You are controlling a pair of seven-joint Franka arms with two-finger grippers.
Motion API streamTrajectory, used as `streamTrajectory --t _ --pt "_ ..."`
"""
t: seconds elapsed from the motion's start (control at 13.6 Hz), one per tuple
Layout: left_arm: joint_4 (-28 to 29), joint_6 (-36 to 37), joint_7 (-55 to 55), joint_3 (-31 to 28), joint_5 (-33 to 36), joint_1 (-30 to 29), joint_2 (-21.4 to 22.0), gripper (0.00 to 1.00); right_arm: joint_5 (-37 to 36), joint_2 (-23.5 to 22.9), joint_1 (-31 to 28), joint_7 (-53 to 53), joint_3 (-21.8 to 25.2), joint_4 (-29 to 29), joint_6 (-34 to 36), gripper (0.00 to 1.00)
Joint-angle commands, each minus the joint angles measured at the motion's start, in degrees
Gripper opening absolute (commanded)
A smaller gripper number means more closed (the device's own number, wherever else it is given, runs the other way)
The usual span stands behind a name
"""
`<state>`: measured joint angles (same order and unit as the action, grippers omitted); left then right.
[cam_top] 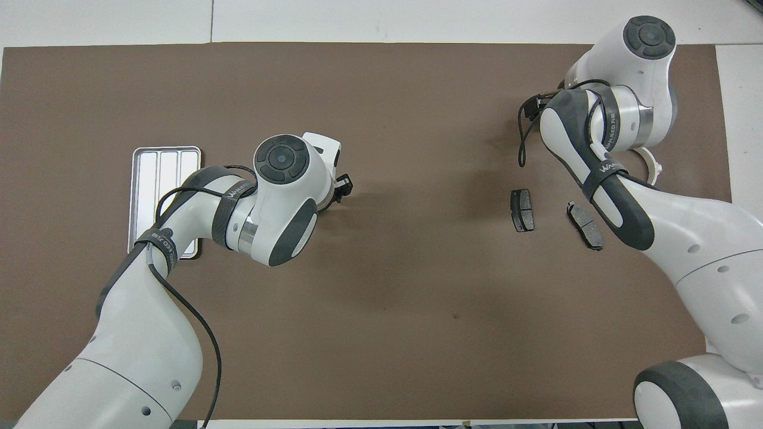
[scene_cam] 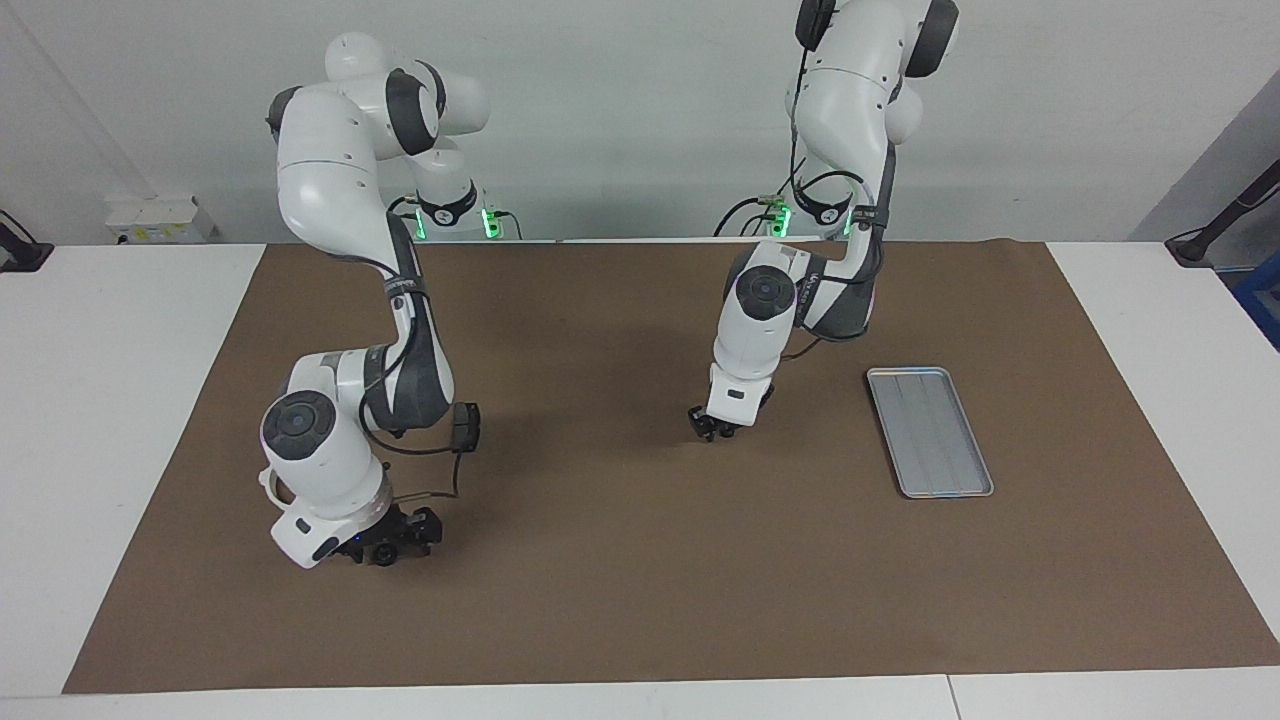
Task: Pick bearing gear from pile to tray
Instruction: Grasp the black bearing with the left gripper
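Observation:
A black round bearing gear (scene_cam: 383, 556) lies on the brown mat at the right arm's end. My right gripper (scene_cam: 390, 548) is down at the mat, open, with its jaws on either side of the gear. In the overhead view the right arm's wrist hides both. My left gripper (scene_cam: 715, 429) (cam_top: 341, 190) is low on the mat near the middle, over the spot where a small black piece lay; that piece is hidden under it. The silver tray (scene_cam: 930, 430) (cam_top: 156, 170) lies empty at the left arm's end. The rest of the pile lies by the right arm.
Two dark grey brake pads (cam_top: 522, 210) (cam_top: 585, 225) lie beside the right arm. A white curved arc (cam_top: 654, 168) shows partly under that arm. A black cable connector (scene_cam: 466, 428) hangs off the right arm. The left arm's forearm covers part of the tray from above.

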<state>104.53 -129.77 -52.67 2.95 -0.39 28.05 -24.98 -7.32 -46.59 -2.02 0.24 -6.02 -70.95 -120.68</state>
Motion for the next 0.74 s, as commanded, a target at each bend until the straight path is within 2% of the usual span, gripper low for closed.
streamTrajectory --t 0.0,0.29,0.44,0.66 --pt "2.6 -2.58 -1.38 -0.84 1.1 0.51 1.52 0.6 -1.03 -0.96 -1.49 -1.65 -0.83 1.08 -0.96 1.0" --pt "2.96 -2.94 -1.21 -0.93 1.1 0.34 1.61 0.58 0.2 -0.87 -2.11 -1.56 -0.83 0.9 -1.22 1.0" --pt "2.96 -2.85 -1.21 -0.93 1.1 0.25 1.61 0.56 0.29 -0.87 -2.2 -1.56 -0.92 0.64 -2.97 0.92" --pt "2.96 -2.86 -1.12 -1.02 1.18 0.25 1.61 0.4 0.63 -1.22 -2.37 -1.48 -0.92 0.29 -3.86 0.89"
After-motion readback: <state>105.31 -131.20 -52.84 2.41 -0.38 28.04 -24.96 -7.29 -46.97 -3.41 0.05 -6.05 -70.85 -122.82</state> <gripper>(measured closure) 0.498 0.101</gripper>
